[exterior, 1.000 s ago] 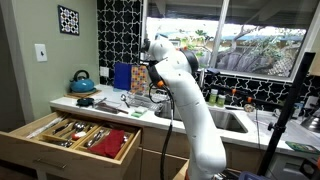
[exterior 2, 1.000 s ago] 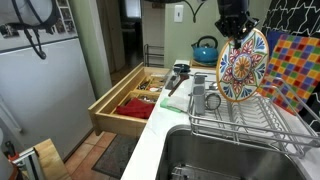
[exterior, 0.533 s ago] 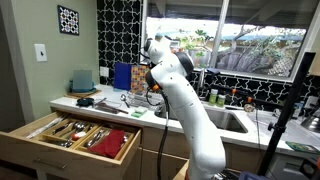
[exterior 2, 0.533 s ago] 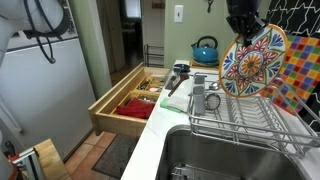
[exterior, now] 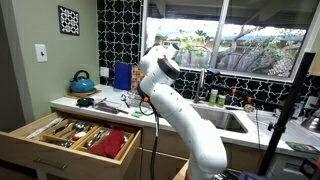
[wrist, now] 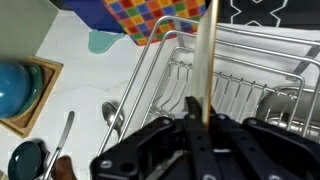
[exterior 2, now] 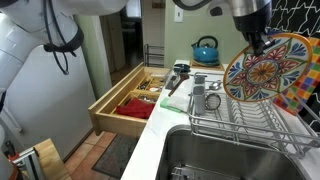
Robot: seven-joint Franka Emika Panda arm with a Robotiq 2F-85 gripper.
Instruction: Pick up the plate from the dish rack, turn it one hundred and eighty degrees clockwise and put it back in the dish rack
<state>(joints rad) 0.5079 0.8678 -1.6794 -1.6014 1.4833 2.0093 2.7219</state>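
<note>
The plate (exterior 2: 268,72) has a colourful patterned face with an orange rim. It hangs tilted above the wire dish rack (exterior 2: 240,128), clear of the wires. My gripper (exterior 2: 257,40) is shut on the plate's upper edge. In the wrist view the plate (wrist: 205,55) is edge-on, a thin beige and orange-brown strip pinched in my gripper (wrist: 200,112), with the dish rack (wrist: 255,60) behind it. In an exterior view my arm (exterior: 165,85) hides the plate and gripper.
A checked multicolour board (exterior 2: 305,88) stands at the rack's far end. A metal cup (exterior 2: 212,100) sits in the rack. A blue kettle (exterior 2: 205,48), an open wooden cutlery drawer (exterior 2: 128,102), the sink (exterior 2: 215,160) and spoons (wrist: 108,115) are nearby.
My gripper has swung right and turned with the plate. The plate now sits further right over the rack and is tilted, its face turned more upward.
</note>
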